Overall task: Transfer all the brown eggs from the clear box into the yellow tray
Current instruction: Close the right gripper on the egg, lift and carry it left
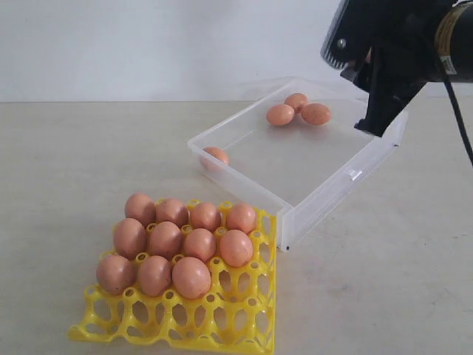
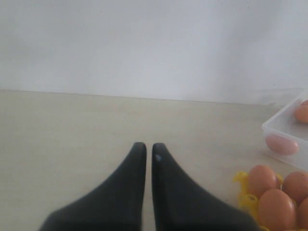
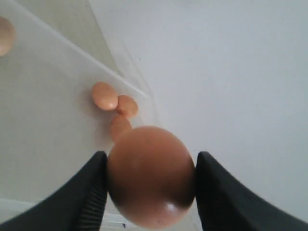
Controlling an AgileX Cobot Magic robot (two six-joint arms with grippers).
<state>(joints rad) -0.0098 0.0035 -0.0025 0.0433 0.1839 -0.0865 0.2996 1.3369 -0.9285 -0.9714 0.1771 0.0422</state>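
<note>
Several brown eggs [image 1: 166,240] fill the back rows of the yellow tray [image 1: 229,325] at the front left. The clear box [image 1: 325,196] behind it holds three eggs [image 1: 295,109] clustered in its far corner and one egg [image 1: 216,155] in its left corner. My right gripper [image 1: 378,126] hangs above the box's right side. In the right wrist view it [image 3: 151,156] is shut on a brown egg [image 3: 151,183], with the cluster [image 3: 118,108] below. My left gripper [image 2: 148,148] is shut and empty over bare table, left of the tray [image 2: 243,190].
Pale tabletop [image 1: 384,296] surrounds the tray and box, with a white wall [image 1: 148,44] behind. The tray's front row of cups [image 1: 185,318] and right column [image 1: 262,244] hold nothing. The box has a small latch tab [image 1: 355,175] on its right wall.
</note>
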